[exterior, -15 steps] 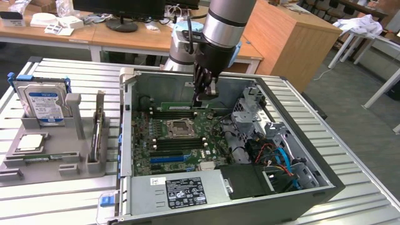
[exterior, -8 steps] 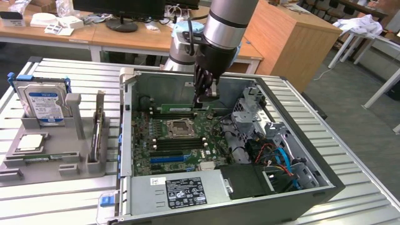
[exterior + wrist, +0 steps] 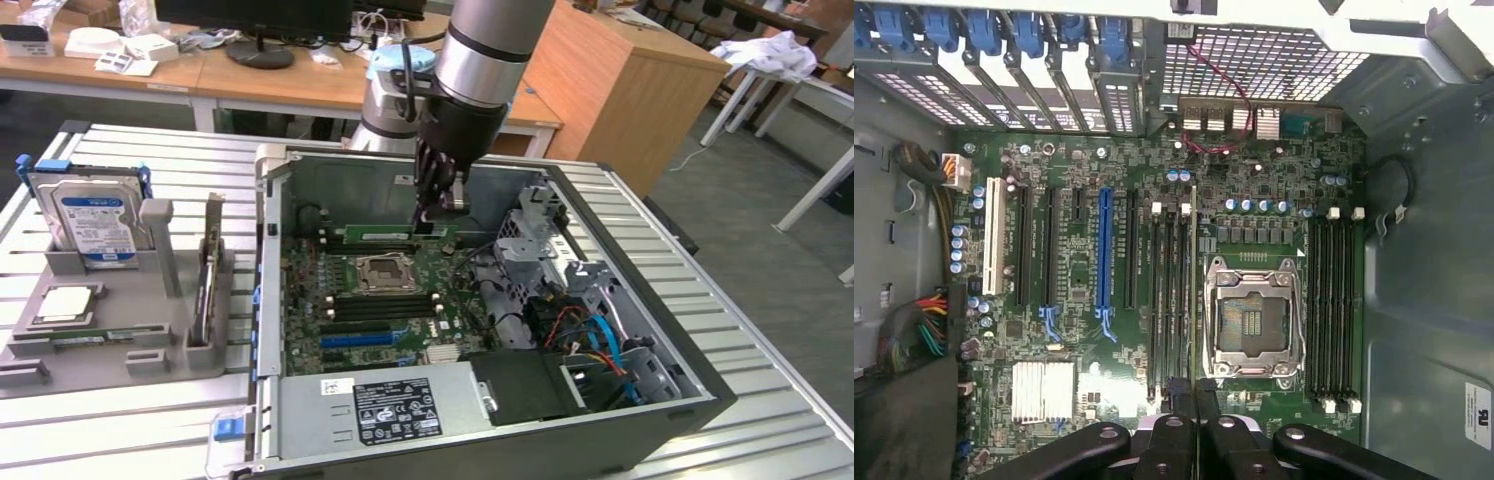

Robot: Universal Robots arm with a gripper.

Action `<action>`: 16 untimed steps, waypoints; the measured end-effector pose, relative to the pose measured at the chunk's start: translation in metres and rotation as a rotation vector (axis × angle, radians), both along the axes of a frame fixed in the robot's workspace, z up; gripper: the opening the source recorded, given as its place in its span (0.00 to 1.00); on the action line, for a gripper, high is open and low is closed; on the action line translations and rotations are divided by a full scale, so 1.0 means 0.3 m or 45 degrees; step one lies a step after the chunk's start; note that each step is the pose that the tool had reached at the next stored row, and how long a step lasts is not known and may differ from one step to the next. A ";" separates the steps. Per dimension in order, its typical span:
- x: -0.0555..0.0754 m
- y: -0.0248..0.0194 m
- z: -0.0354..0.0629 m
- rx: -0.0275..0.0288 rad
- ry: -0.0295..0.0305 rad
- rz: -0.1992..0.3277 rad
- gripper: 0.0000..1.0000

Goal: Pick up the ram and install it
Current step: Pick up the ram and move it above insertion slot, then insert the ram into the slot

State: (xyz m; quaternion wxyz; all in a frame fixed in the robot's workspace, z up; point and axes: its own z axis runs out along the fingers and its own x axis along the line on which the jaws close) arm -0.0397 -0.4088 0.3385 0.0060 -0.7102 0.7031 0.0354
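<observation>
- Blue-labelled hard drive upright in a grey holder, exterior view's left.
- Silver processor socket.
- Blue expansion slot.
- Finned heatsink.
- Labelled power supply.

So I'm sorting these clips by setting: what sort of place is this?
Probably a robotics lab or workshop: a robot arm reaches into an open computer case on a slatted metal table, with cluttered office desks behind.

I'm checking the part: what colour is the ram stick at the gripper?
Green; the ram shows best in the exterior view.
</observation>
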 end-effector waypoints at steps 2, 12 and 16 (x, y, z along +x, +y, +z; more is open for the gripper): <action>0.000 0.000 0.000 -0.0001 0.0000 0.000 0.12; 0.000 0.000 -0.017 -0.0003 0.0001 0.000 0.12; 0.000 0.000 -0.018 -0.0001 0.0000 0.000 0.12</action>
